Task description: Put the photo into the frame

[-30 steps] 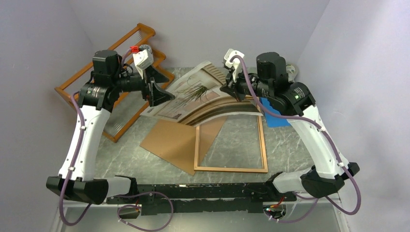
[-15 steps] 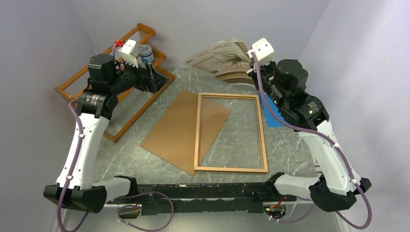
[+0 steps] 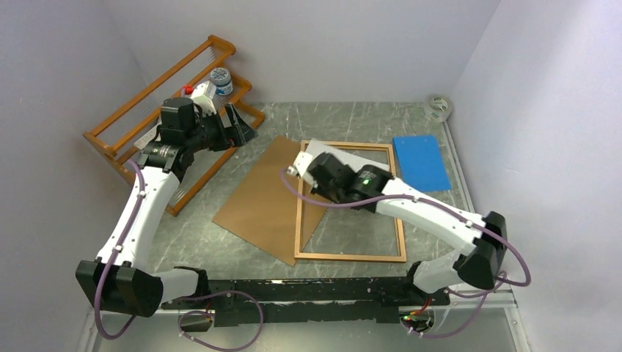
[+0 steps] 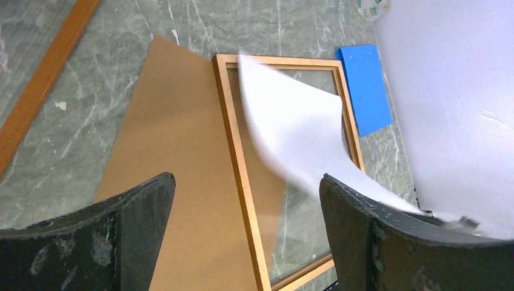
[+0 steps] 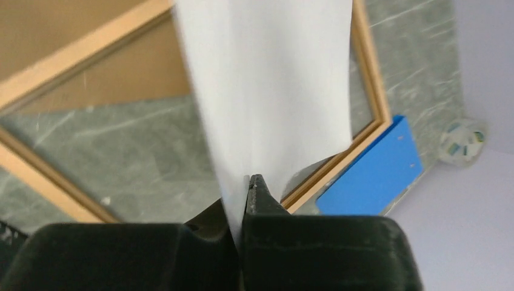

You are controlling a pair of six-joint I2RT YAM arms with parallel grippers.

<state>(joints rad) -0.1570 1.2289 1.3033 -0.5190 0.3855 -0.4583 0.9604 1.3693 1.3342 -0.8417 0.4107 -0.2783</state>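
The photo (image 3: 350, 155) shows its white back and hangs over the far part of the frame (image 3: 400, 220), a thin light-wood rectangle with a glass pane lying flat. My right gripper (image 3: 323, 169) reaches across the frame and is shut on the photo's edge; the right wrist view shows the photo (image 5: 273, 91) pinched at the fingertips (image 5: 257, 185) above the frame's rail (image 5: 370, 91). My left gripper (image 3: 238, 128) is open and empty at the far left. In its view the gripper (image 4: 245, 185) looks down on the photo (image 4: 297, 127) and the frame (image 4: 242, 182).
A plain brown backing board (image 3: 260, 198) lies partly under the frame's left side. A blue sheet (image 3: 420, 161) lies right of the frame, with a tape roll (image 3: 438, 106) in the far right corner. An orange wooden rack (image 3: 147, 110) with a bottle (image 3: 218, 79) stands at the far left.
My right arm has swung the photo from high at the back down over the frame, white side up. The left arm, clear of the photo, has drawn back towards the rack.
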